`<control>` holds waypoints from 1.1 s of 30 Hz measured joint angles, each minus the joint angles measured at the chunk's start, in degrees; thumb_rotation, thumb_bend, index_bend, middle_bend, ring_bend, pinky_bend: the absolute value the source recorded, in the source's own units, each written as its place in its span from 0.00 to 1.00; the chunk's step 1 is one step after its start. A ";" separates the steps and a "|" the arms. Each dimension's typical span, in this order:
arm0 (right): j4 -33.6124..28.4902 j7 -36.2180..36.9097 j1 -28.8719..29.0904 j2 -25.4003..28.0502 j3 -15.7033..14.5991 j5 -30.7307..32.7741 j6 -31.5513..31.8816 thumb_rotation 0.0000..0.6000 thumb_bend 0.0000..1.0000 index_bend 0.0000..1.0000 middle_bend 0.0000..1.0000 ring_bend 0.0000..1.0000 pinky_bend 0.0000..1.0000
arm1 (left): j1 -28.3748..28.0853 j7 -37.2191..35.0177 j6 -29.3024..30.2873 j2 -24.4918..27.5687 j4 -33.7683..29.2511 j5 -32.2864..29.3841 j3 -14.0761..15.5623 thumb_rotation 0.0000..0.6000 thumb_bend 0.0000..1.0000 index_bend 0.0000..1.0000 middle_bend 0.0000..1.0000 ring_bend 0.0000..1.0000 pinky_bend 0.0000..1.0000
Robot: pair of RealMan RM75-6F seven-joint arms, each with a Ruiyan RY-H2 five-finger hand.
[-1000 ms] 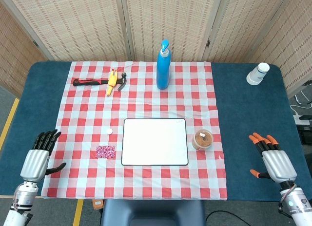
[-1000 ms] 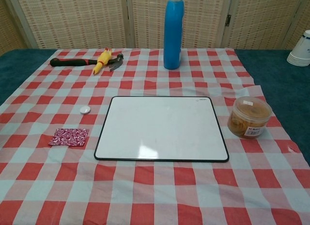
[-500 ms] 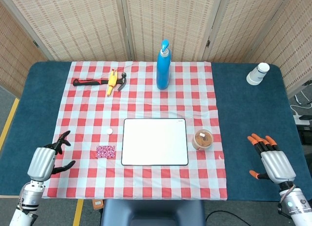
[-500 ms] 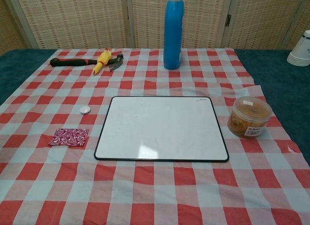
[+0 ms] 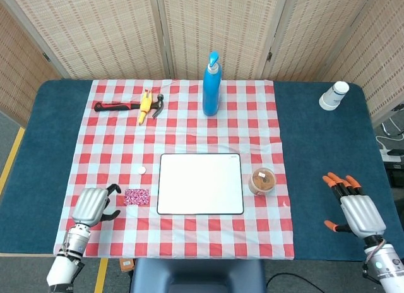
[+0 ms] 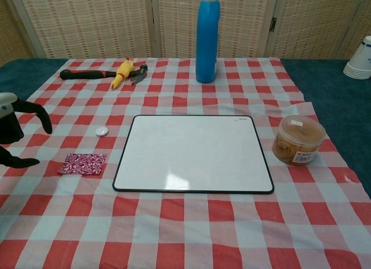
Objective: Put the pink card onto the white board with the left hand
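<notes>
**Left hand sits beside the pink card**

The left hand is over the checked cloth, close to the near edge of the table. Its black fingers are curled a bit but spread apart, and they hold nothing. The pink card lies flat on the cloth just past the fingertips, very near them. The fingers do not touch it. On the far side of the card from the fingers lies the white board, flat on the cloth. The card is just beside the board's edge and not on it. A small white disc sits near the card, a little farther up the table.

The right hand rests over the blue table, far from the card. Its orange-tipped fingers are straight and spread, with nothing in them.
</notes>
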 measured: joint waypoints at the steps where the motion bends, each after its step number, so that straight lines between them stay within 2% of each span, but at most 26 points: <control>1: 0.04 0.27 0.00 0.11 0.00 -0.11 0.02 1.00 0.07 0.00 0.00 0.00 0.00 | -0.41 1.75 0.24 -0.56 -0.73 -2.06 -0.52 1.00 0.21 0.37 1.00 1.00 1.00; 6: 0.23 1.25 0.10 0.51 -0.23 -0.80 -0.21 1.00 0.07 0.00 0.00 0.00 0.00 | -2.74 9.26 1.24 -3.53 -3.00 -12.11 -2.43 1.00 0.22 0.36 1.00 1.00 1.00; 9: 0.25 1.70 0.04 0.71 -0.33 -1.15 -0.03 1.00 0.07 0.00 0.00 0.00 0.00 | -4.99 13.56 1.96 -6.51 -2.59 -15.89 -3.00 1.00 0.22 0.36 1.00 1.00 1.00; 17: 0.38 2.49 -0.06 0.97 -0.31 -1.46 0.27 1.00 0.07 0.00 0.00 0.00 0.00 | -8.33 17.36 2.78 -10.22 1.92 -20.50 -2.62 1.00 0.23 0.37 1.00 1.00 1.00; 27: 0.43 2.44 -0.09 0.90 -0.27 -1.40 0.34 1.00 0.07 0.00 0.00 0.00 0.00 | -10.74 19.43 3.25 -10.97 2.25 -26.15 -3.24 1.00 0.23 0.35 1.00 1.00 1.00; 33: 0.51 2.44 0.08 0.89 -0.16 -1.05 -0.06 1.00 0.07 0.00 0.00 0.00 0.00 | -11.84 18.47 2.87 -11.27 2.89 -26.30 -2.85 1.00 0.23 0.31 1.00 1.00 1.00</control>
